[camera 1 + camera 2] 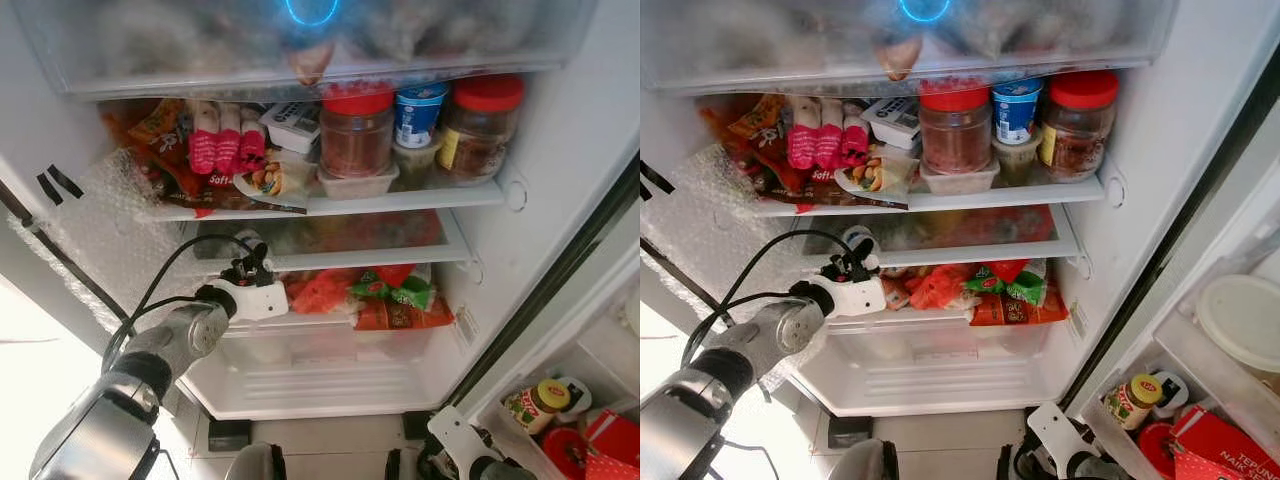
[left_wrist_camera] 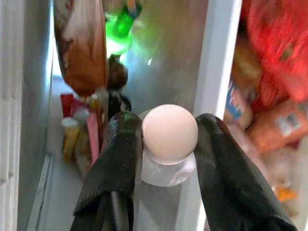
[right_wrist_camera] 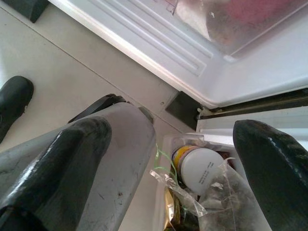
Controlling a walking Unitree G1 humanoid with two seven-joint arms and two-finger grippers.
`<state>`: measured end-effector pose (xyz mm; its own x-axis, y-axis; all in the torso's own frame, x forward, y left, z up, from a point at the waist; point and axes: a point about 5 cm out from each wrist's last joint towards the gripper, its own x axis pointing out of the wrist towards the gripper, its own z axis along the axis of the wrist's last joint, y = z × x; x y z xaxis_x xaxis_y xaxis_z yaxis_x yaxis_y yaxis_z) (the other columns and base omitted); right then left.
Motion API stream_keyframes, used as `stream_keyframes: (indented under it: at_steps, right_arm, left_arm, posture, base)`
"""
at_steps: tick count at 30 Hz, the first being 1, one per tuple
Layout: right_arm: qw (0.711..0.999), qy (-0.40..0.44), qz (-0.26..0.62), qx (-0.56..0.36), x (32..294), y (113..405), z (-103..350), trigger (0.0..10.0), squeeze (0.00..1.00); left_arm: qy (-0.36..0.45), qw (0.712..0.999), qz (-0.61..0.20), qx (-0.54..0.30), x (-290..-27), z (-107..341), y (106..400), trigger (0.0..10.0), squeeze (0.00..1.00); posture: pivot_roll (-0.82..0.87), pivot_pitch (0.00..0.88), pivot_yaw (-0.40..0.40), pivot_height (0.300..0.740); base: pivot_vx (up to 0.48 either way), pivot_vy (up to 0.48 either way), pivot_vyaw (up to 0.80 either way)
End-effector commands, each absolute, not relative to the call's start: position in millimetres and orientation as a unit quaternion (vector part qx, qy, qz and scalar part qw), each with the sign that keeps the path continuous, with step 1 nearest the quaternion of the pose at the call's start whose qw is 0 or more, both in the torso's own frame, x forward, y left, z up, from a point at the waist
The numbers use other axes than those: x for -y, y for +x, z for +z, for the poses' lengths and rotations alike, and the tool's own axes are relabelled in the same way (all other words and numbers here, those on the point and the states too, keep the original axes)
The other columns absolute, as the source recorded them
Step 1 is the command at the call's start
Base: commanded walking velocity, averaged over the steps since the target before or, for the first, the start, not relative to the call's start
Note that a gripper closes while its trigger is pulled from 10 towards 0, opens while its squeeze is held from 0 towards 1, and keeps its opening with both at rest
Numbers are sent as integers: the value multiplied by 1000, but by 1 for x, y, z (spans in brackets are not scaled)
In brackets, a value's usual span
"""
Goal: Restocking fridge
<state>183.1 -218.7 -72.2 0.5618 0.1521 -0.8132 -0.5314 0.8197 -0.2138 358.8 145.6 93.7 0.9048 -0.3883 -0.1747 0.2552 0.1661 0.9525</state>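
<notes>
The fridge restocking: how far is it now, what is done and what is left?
Done, it seems: the upper shelf already carries jars and packets. In hand: the left gripper is shut on a white-capped bottle, reaching onto the middle shelf above the red packets. The bottle is not yet released. The right gripper is open and idle, low near the door bin.

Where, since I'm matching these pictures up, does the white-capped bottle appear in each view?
Left eye view: white-capped bottle left of centre, at the middle shelf.
Right eye view: the bottle again, further left.
Left wrist view: centre, between the left gripper's jaws.
Right wrist view: idle right gripper faces floor and a door-bin jar.
Shared landmark: red-lidded jar.
</notes>
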Motion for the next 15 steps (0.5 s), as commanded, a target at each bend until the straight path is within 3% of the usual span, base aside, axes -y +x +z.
stream_keyframes:
  at_steps: [1, 11, 12, 13, 14, 15]
  right_arm:
    - [811, -211, 210, -503, 224, 137, -93, 10000, 0]
    - [810, -211, 210, -505, 225, 135, -93, 10000, 0]
    - [810, -211, 210, -505, 225, 135, -93, 10000, 0]
    - [810, -211, 210, -505, 225, 135, -93, 10000, 0]
    - [810, -211, 210, -505, 225, 135, -93, 10000, 0]
    - [810, -211, 209, -505, 225, 135, -93, 10000, 0]
  left_arm:
    - [618, 759, -205, 14, -153, 83, 357, 10000, 0]
    - [608, 775, -173, 16, -141, 96, 369, 10000, 12]
    - [602, 781, -167, 17, -139, 99, 371, 10000, 839]
    - [598, 785, -164, 17, -138, 101, 372, 10000, 839]
    - [595, 787, -162, 18, -137, 102, 373, 10000, 1000]
    - [592, 790, -161, 19, -136, 103, 374, 10000, 1000]
  posture:
    - [-71, 101, 57, 628]
    - [-79, 111, 52, 628]
    - [-79, 111, 52, 628]
    - [-80, 112, 53, 628]
    - [-82, 112, 54, 628]
    - [-82, 113, 54, 628]
  base:
    - [0, 0, 0]
    - [0, 0, 0]
    - [0, 0, 0]
    - [0, 0, 0]
    - [0, 0, 0]
    - [0, 0, 0]
